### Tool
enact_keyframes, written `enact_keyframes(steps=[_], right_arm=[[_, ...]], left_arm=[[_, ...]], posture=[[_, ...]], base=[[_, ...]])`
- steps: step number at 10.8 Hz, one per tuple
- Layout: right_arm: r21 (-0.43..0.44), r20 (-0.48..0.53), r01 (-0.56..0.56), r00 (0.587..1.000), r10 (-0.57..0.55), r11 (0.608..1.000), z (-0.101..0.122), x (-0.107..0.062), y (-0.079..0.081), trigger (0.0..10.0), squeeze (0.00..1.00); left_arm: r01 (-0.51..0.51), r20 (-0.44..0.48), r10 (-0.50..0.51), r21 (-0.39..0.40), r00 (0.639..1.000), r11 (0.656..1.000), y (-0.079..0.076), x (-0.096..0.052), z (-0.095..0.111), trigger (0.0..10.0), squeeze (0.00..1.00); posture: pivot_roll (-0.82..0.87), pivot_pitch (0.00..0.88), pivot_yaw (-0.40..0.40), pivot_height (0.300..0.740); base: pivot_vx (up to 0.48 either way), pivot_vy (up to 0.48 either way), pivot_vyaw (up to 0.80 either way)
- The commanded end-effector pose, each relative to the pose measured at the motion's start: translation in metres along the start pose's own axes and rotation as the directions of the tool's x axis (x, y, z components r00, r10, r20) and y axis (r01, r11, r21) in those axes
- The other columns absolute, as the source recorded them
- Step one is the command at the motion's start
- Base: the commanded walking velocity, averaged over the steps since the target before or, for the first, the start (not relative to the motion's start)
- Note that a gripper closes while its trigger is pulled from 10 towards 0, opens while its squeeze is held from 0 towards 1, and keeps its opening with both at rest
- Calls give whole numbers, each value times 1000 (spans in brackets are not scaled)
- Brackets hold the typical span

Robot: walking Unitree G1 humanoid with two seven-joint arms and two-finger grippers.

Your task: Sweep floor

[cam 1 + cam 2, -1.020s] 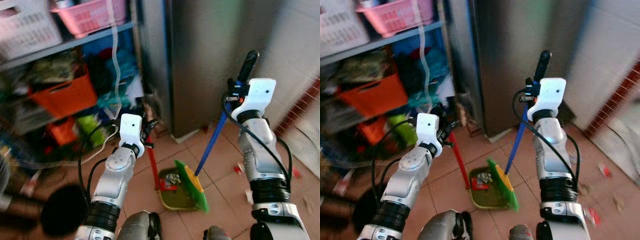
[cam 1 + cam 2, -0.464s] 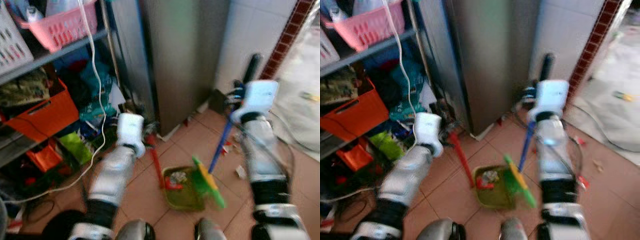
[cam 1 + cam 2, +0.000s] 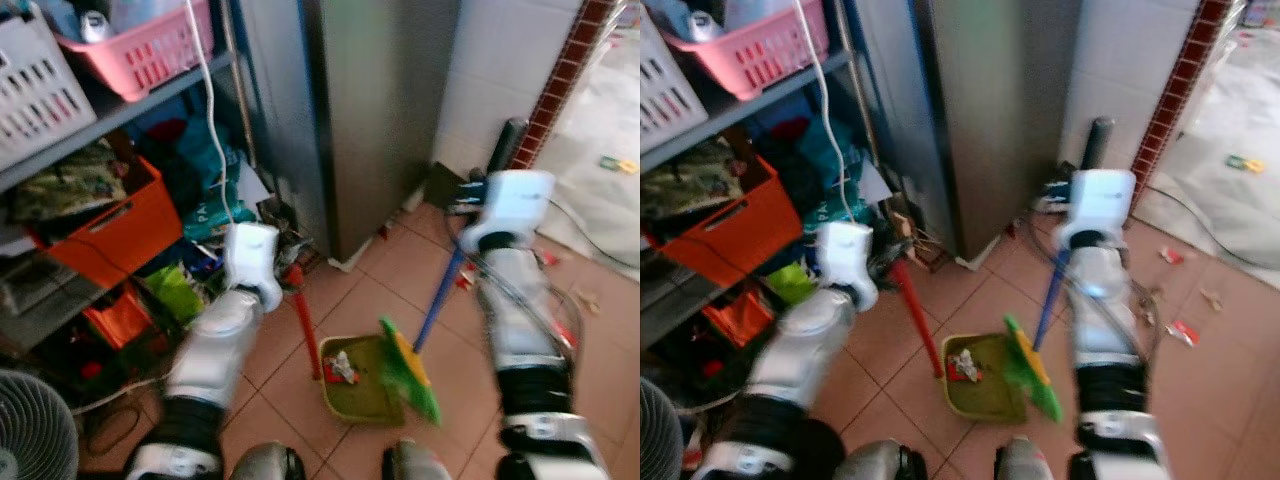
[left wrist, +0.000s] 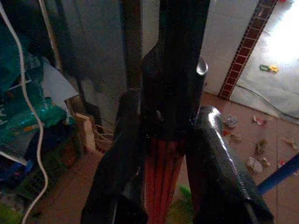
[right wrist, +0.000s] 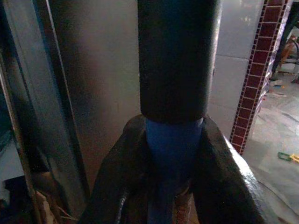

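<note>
The broom (image 3: 432, 310) had a blue handle and green bristles; the dustpan (image 3: 352, 392) was olive, red-handled; the floor (image 3: 395, 285) was terracotta tile.

Pink basket (image 3: 150, 55) above an orange bin (image 3: 105, 225).

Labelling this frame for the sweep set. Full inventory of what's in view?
dustpan: 1, olive green with a red handle, on the floor tiles, scraps inside
broom: 1, green bristles, blue handle, head at the dustpan's edge
pink basket: 1, top shelf
white basket: 1, top shelf, beside the pink one
orange crate: 1, lower shelf
fan: 1, white, on the floor
fridge: 1, grey, behind the dustpan
litter: several scraps, floor tiles
left gripper: shut on the dustpan handle
right gripper: shut on the broom handle
</note>
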State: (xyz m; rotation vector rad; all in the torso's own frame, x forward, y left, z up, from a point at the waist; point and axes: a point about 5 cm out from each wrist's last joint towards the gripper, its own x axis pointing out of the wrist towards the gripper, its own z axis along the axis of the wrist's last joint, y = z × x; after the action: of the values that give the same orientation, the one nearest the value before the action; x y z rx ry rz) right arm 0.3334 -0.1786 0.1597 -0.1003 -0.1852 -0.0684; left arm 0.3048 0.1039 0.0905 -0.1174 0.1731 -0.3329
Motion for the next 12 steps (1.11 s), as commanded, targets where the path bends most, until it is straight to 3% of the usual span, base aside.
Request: enact_keyframes(steps=[1,6,10,12], right_arm=[[12,28,23,999,-24,1000,6,2,-7,10000,0],[-29,22,89,996,-88,996,4,1,-18,10000,0],[-72,23,154,988,-152,986,3,2,-29,10000,0],[-71,19,167,986,-166,983,1,2,-30,10000,0]], left_arm=[[39,69,-39,2,997,999,-10,4,16,10000,0],[50,78,-50,3,996,999,-9,4,19,10000,0],[66,77,-65,-12,995,998,-9,3,18,10000,0],[78,76,-77,-17,994,997,-12,3,18,10000,0]], posture=[[-83,57,126,740],[-84,66,122,740],[-78,61,117,740],[-77,56,118,740]], base=[[319,360,-800],[320,359,-800],[465,0,-697],[480,0,0]])
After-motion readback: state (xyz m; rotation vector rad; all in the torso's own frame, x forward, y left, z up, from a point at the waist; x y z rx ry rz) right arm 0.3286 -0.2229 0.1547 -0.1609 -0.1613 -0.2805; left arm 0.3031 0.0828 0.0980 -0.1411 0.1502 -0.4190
